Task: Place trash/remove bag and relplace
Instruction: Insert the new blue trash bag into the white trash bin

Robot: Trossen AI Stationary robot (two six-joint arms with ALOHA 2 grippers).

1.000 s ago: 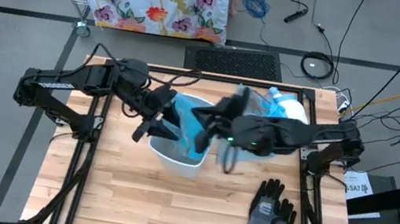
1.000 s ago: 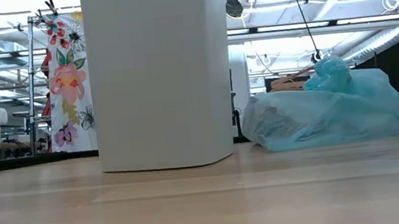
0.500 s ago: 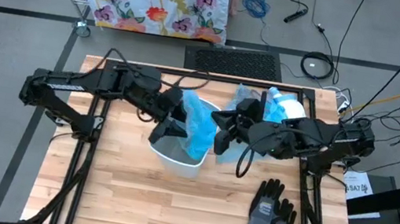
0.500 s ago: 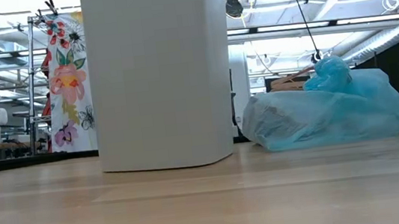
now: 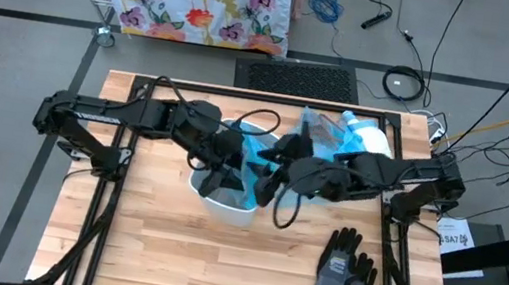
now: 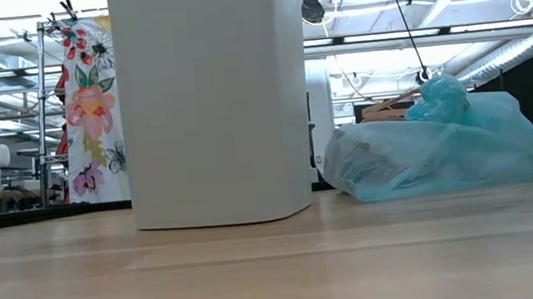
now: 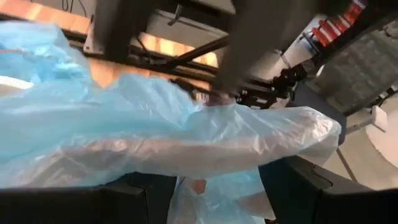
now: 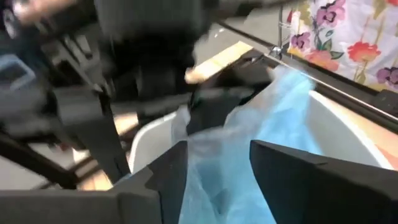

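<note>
From above, one white bin point(image 5: 222, 196), one fresh blue bag point(image 5: 254, 159) draped into its mouth, one filled blue bag point(image 5: 351, 137) at the desk's point(image 5: 158, 249) far edge and one pair of gloves point(image 5: 347, 270) are being seen, both arms meeting over the bin. At desk level, one bin point(image 6: 212, 95) and one tied bag point(image 6: 435, 150) of trash are being shown, just apart. In the wrist views, the left end effector point(image 7: 214, 193) is being held spread with bag film point(image 7: 155, 140) lying across its fingers, and the right end effector point(image 8: 217, 168) is opening astride the film point(image 8: 249, 149) at the bin's rim point(image 8: 348, 124).

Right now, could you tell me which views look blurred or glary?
Right wrist view: the other arm smears with motion blur. Left wrist view: the blue bag liner fills the frame, soft up close. Low view: bright ceiling lights behind the white bin. High view: evenly lit.
</note>
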